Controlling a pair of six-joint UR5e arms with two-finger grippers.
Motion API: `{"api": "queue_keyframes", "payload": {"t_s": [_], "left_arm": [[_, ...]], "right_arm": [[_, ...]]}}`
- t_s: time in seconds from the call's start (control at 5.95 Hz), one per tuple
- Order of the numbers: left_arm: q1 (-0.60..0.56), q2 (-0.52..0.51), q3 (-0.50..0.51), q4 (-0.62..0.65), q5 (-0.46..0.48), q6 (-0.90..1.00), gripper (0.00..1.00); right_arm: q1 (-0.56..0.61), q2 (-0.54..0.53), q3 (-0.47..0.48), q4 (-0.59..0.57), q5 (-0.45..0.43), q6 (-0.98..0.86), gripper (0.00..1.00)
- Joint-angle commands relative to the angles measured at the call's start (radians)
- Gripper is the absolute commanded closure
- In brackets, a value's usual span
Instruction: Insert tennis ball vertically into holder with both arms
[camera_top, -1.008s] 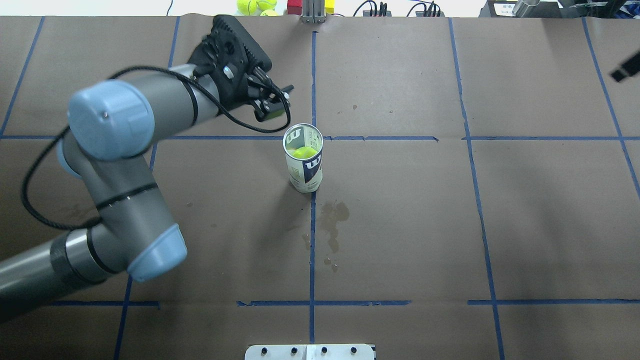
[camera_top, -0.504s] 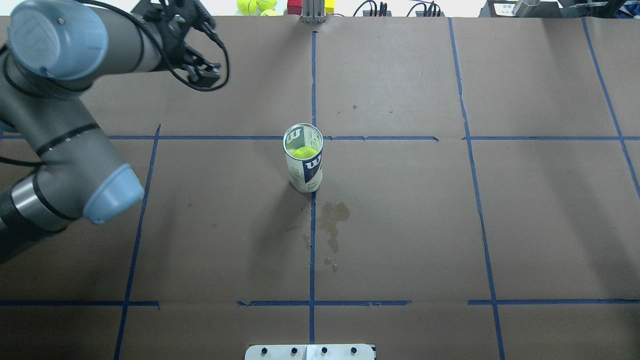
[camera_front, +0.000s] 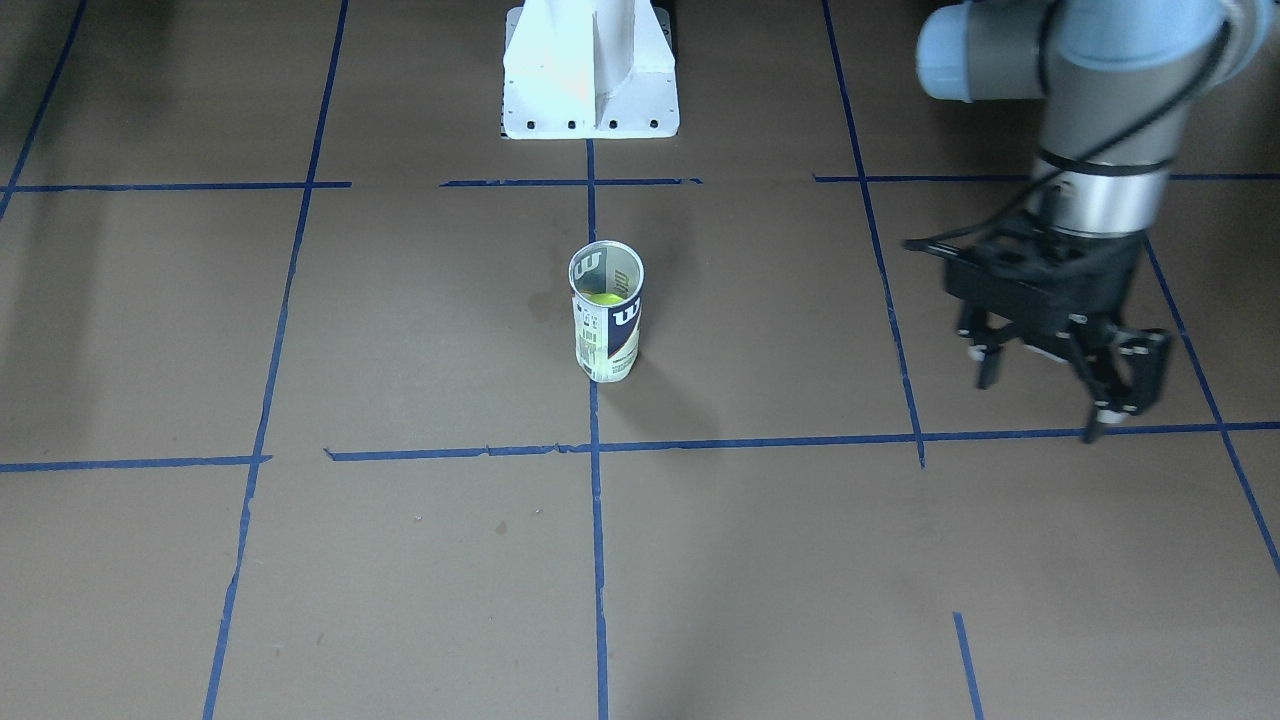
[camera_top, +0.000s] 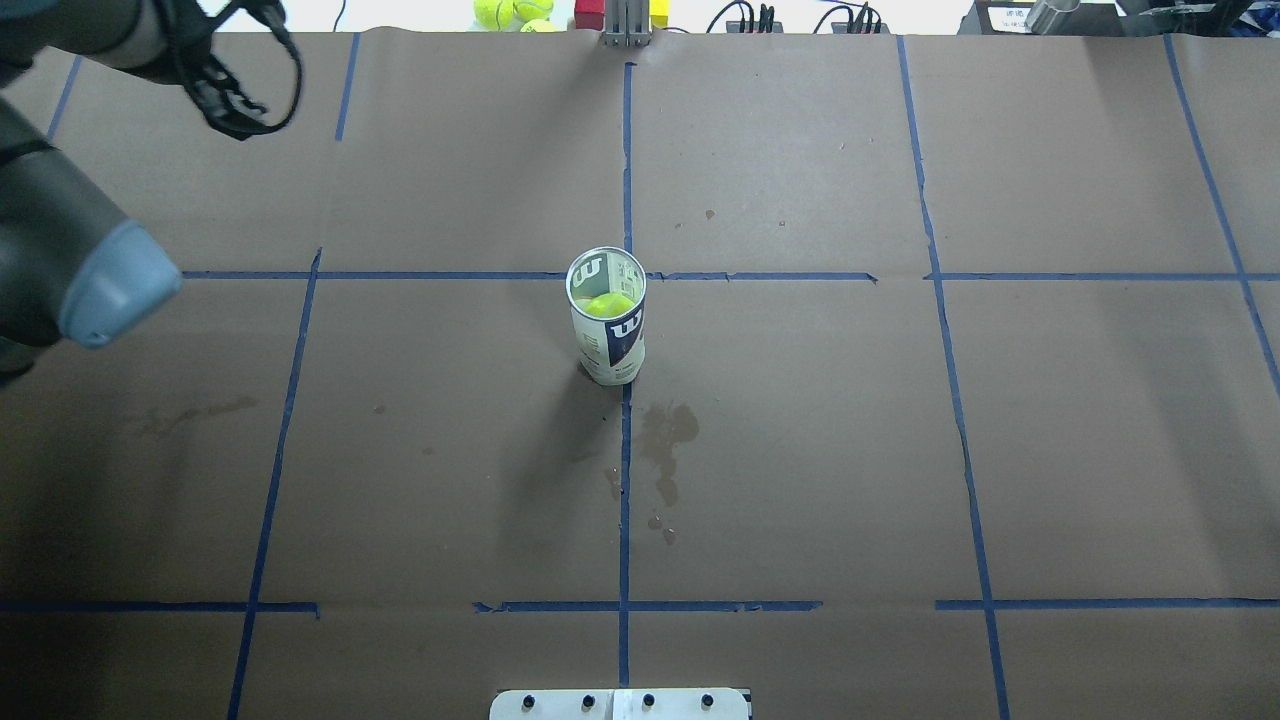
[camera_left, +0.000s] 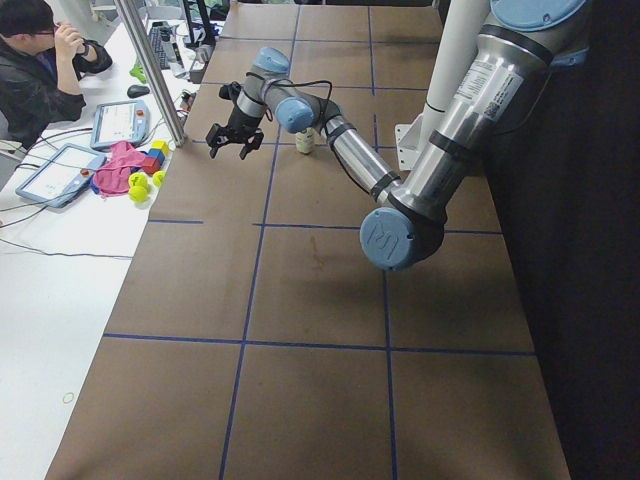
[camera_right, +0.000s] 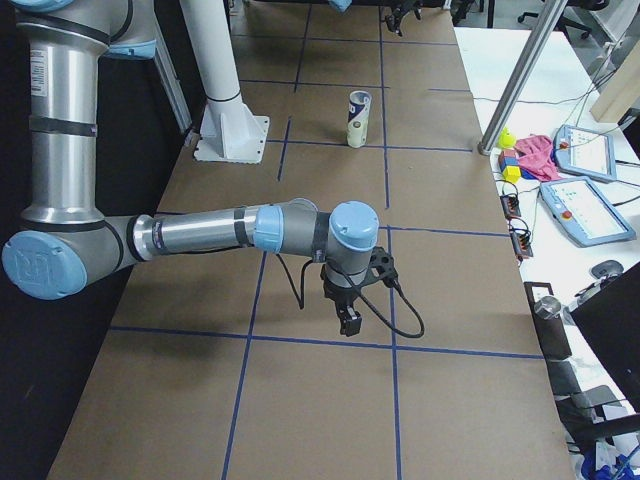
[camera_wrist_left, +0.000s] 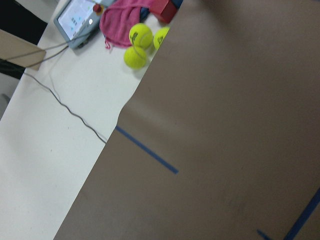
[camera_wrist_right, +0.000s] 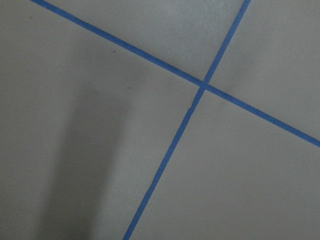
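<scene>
The holder (camera_top: 607, 318), a clear can with a white and navy Wilson label, stands upright at the table's middle, and also shows in the front view (camera_front: 606, 325). A yellow-green tennis ball (camera_top: 609, 304) lies inside it below the rim. My left gripper (camera_front: 1045, 397) is open and empty, hanging above the paper far to the side of the holder. It also shows in the left side view (camera_left: 235, 148). My right gripper (camera_right: 347, 322) hangs over the paper far from the holder. It shows only in the right side view, and is open and empty.
The white pedestal base (camera_front: 590, 100) stands at the robot's edge. Spare tennis balls (camera_wrist_left: 141, 35), a pink cloth and tablets lie on the white table beyond the paper. An operator (camera_left: 40, 70) sits there beside a metal post (camera_left: 150, 70). A dark stain (camera_top: 668, 430) marks the paper.
My left arm has swung away from the holder's mouth toward the table's far left corner, and its gripper is now near the edge of the overhead view. The holder with the ball has not moved.
</scene>
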Motion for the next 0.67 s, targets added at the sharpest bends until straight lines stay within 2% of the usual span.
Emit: {"api": "queue_keyframes", "payload": {"t_s": [0.0, 0.17, 0.34, 0.5], "left_arm": [[-0.263, 0.109, 0.078, 0.074, -0.327, -0.005, 0.0], [-0.39, 0.164, 0.188, 0.071, -0.471, -0.097, 0.0], [-0.435, 0.215, 0.204, 0.071, -0.474, -0.184, 0.0], [-0.435, 0.314, 0.207, 0.051, -0.474, -0.195, 0.0]], "right_arm": [[-0.001, 0.004, -0.058, 0.004, 0.001, -0.006, 0.0], [-0.001, 0.006, -0.057, 0.004, 0.003, 0.0, 0.0], [-0.001, 0.002, -0.055, 0.002, 0.005, 0.0, 0.0], [-0.001, 0.003, -0.058, 0.002, 0.005, 0.001, 0.0]]}}
